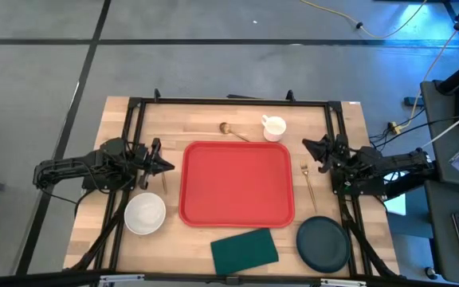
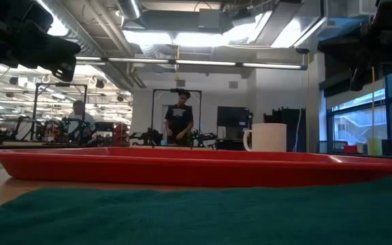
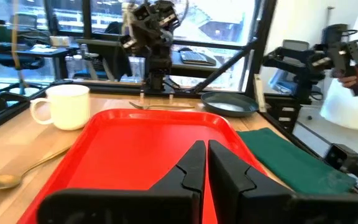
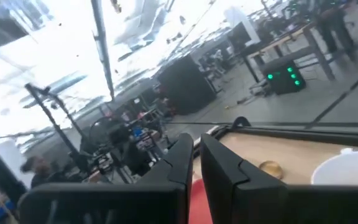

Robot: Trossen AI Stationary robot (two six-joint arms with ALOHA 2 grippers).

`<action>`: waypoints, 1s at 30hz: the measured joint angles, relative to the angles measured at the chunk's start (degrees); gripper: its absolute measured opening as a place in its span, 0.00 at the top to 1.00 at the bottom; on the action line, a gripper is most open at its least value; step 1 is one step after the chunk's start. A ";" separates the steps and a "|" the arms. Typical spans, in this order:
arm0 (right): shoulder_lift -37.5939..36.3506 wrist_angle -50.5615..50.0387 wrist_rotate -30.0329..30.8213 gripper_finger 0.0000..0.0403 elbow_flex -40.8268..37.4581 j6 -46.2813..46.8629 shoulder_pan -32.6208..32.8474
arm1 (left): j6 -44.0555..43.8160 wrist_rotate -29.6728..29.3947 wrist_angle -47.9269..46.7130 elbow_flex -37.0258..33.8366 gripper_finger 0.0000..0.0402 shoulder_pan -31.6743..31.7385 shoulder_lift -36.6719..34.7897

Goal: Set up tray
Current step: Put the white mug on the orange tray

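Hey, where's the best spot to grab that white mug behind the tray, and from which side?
Take the white mug by its rim or body, coming from above. It stands upright with its mouth open upward, and its handle points toward the gold spoon on its left in the high view. The right end effector is nearer, and its approach looks free, though that is a judgement.

Bright overhead ceiling light, window glare, blurred right wrist view.

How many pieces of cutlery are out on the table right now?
3: a gold spoon beyond the red tray beside the white mug, a gold fork along its right edge, another utensil, partly hidden, by the left gripper.
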 joint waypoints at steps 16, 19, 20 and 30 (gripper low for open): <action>0.00 0.16 -2.72 0.70 0.00 8.86 0.00 | 0.00 -5.21 0.20 -0.04 0.98 0.04 0.00; 0.00 0.34 -0.21 0.58 0.00 8.52 0.00 | 0.00 -5.23 0.51 -0.04 0.97 0.04 0.00; 0.00 0.34 0.92 0.54 0.00 8.00 0.00 | 0.00 -5.23 0.74 -0.04 0.97 0.04 0.00; 0.42 6.59 5.98 0.40 2.25 3.57 -0.07 | -0.02 -5.27 8.12 -0.04 0.97 0.04 0.00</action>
